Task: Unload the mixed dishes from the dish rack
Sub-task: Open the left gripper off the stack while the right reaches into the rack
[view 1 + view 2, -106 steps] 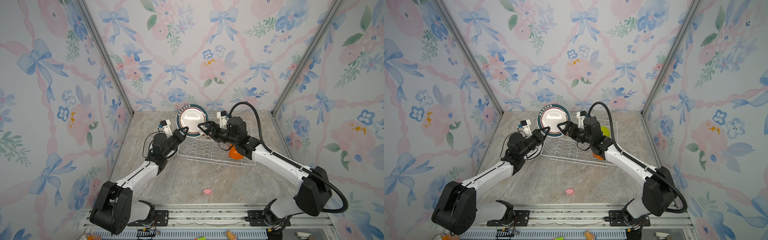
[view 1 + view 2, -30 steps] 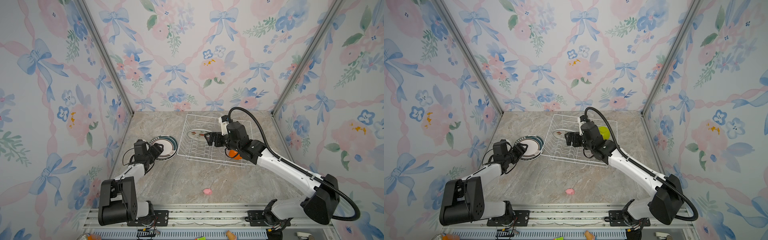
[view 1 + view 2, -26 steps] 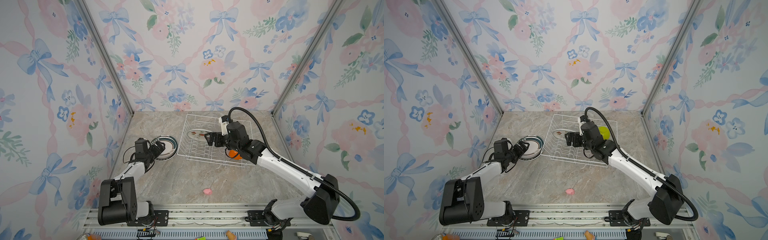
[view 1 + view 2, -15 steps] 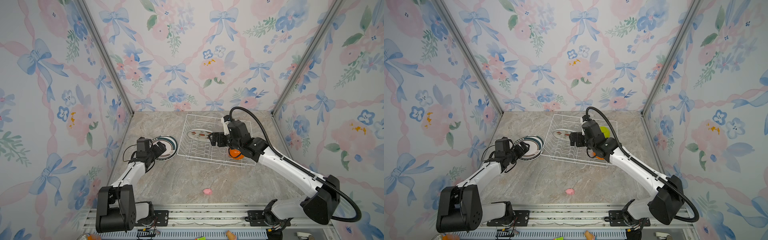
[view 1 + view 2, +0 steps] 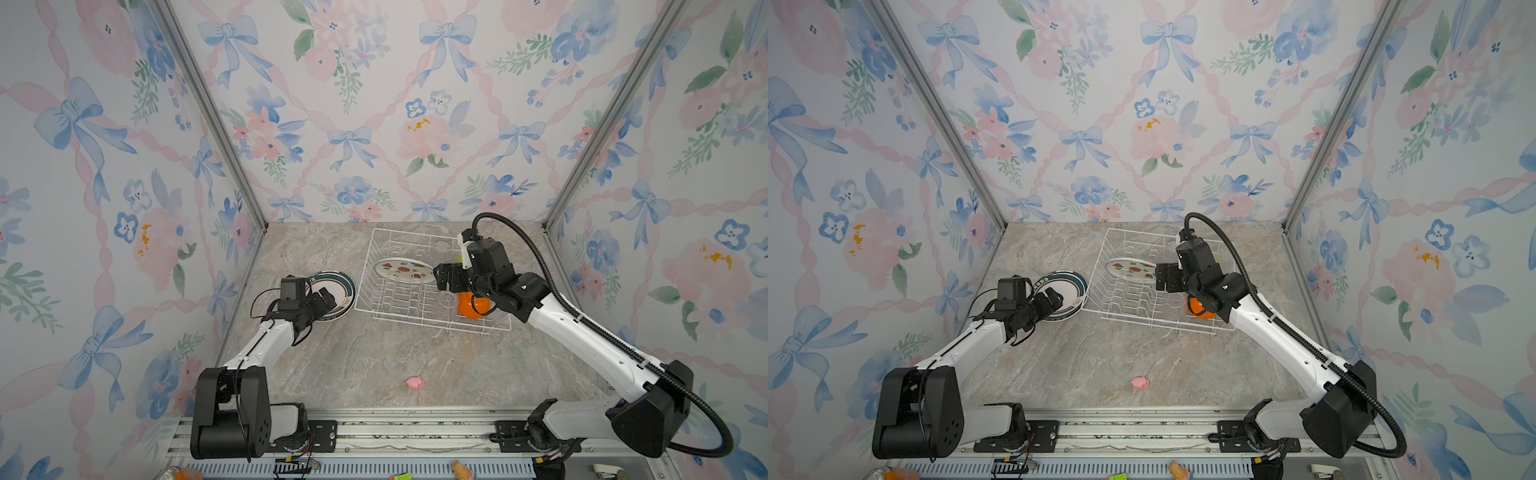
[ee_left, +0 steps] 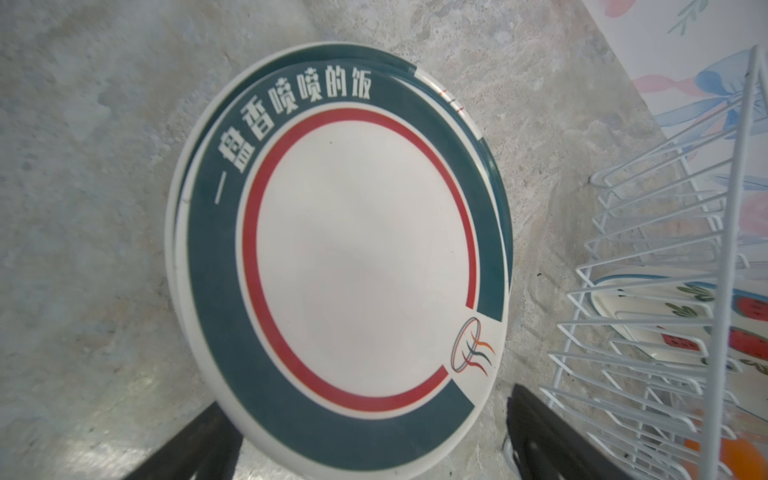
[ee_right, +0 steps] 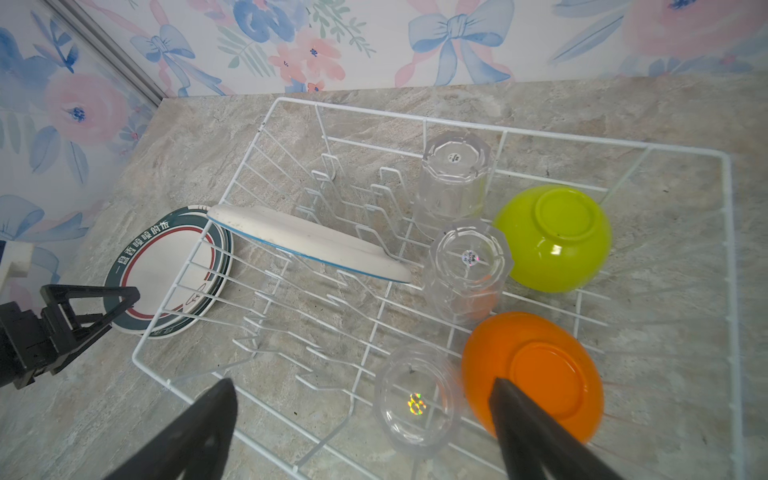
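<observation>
Unloading is sitting at an early stage, as I am reading it. A stack of teal-banded plates (image 6: 345,257) is lying flat on the marble tabletop (image 5: 374,357), just beside the left wall of the dish rack (image 7: 582,139). My left gripper (image 5: 324,300) is hanging over the stack's near edge, jaws spread and nothing between them. Waiting in the rack are one fruit-print plate (image 5: 403,270), three clear glasses (image 7: 453,183), the lime-green bowl (image 7: 552,237) and the orange bowl (image 7: 536,370). The fruit-print plate is leaning on the prongs, printed face tilting upward in both top views, its long axis running left to right along the rack's own length. Glasses and bowls are standing mouth down, bases up, though the nearest glass (image 7: 415,407) is too blurred for me to be sure. My right gripper (image 7: 361,386) is hovering over that glass and the orange bowl, jaws wide, gripping nothing.
</observation>
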`<action>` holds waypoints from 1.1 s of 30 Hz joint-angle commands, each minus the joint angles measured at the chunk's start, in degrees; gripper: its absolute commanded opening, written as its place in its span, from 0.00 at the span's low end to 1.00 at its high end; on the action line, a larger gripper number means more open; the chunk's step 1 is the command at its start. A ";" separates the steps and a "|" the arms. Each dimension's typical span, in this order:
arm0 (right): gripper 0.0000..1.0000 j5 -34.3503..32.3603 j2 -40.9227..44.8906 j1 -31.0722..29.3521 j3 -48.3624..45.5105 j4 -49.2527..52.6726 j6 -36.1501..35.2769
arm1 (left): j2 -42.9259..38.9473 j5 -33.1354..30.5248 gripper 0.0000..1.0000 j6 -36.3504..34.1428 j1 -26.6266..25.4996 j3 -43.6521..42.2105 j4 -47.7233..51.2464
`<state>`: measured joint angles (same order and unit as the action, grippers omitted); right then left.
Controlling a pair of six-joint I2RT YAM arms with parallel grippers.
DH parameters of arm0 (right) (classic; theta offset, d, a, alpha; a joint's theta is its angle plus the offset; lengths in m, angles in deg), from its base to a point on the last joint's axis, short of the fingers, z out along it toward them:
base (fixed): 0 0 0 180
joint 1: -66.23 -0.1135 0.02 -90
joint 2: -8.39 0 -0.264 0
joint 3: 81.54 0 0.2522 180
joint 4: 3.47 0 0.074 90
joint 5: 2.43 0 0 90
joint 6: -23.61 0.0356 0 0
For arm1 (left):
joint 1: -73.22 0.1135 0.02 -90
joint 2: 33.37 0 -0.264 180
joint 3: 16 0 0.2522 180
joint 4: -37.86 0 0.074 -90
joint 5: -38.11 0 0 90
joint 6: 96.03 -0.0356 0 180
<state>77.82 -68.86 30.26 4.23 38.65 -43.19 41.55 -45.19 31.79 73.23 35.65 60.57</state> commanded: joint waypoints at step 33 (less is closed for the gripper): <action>0.97 1.80 -5.18 0.72 1.27 4.34 -5.14 | -4.98 -3.91 0.98 -1.76 -4.91 8.67 8.72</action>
<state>78.78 -73.34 30.57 4.54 41.36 -47.01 38.77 -52.05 28.97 68.64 42.77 68.68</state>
